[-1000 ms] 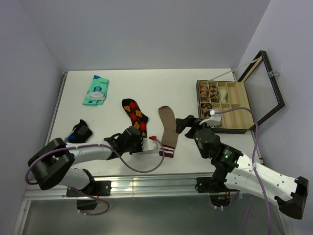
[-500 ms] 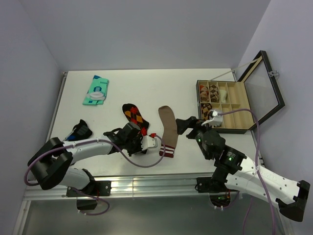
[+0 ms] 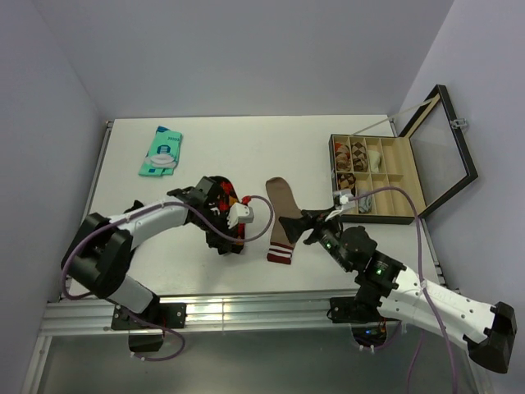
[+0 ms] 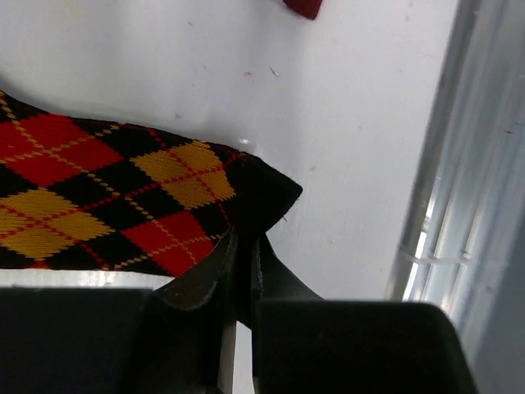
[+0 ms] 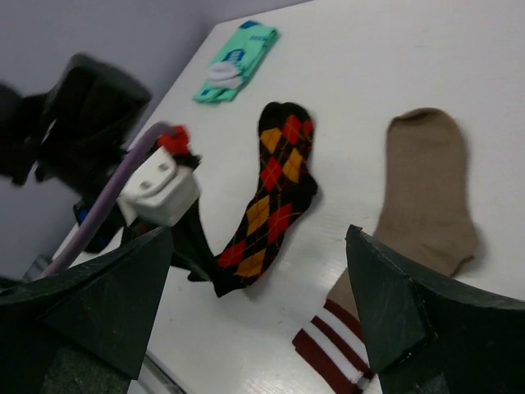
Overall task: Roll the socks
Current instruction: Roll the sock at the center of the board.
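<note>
My left gripper (image 4: 244,246) pinches the argyle sock's (image 4: 107,197) near cuff; the sock runs lengthwise away from it, toe farthest. Just right lies the tan sock (image 3: 283,215), parallel, with my right gripper (image 3: 305,227) spread empty beside it.

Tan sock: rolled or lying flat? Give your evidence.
Flat: the tan sock lies stretched full length on the table, toe and striped cuff both showing.

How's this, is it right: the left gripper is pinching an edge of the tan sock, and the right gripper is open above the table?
Not quite: the left wrist view shows the left gripper pinching an edge of the black argyle sock, not the tan sock. The right gripper is open above the table.
</note>
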{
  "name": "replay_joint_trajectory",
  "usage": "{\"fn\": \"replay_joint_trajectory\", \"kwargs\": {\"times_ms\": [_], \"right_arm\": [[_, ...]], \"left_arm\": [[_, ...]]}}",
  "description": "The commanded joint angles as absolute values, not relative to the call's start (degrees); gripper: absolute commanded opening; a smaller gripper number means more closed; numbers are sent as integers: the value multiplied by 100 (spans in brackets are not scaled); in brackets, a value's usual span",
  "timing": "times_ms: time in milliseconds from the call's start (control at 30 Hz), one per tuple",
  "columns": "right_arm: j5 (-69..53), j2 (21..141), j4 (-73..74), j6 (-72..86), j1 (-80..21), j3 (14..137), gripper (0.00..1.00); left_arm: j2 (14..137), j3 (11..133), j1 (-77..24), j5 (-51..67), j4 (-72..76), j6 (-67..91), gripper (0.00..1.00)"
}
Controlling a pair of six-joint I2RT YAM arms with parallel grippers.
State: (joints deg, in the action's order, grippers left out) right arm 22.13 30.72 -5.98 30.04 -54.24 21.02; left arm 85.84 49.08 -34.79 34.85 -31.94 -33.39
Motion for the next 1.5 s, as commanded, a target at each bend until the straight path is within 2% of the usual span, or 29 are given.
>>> {"fn": "replay_joint_trajectory", "kwargs": {"times_ms": [0,300,533,800,1100,1467], "right_arm": [[1120,3365,-1546,2585,-5432,1995,92],[-227,4849,-2812,1943,-5572,1881,91],[-387,6193,-3322,1723,-5791,2109,89],[-255,7479,-3357,1486,-6082,2636,83],[-27,8726,-3472,1248,-6354,3208,77],[272,9193,-3586,940,-6372,3568,74]], "left_arm": [[9068,5456,-3200,4393,-4270,-3858,0],[10536,6713,-2514,5176,-6500,-5176,0],[11469,7373,-2259,5431,-7521,-5738,0],[12076,7743,-2180,5458,-7568,-5476,0],[12182,7875,-2171,5423,-7444,-5159,0],[12243,7857,-2171,5432,-7374,-4992,0]]}}
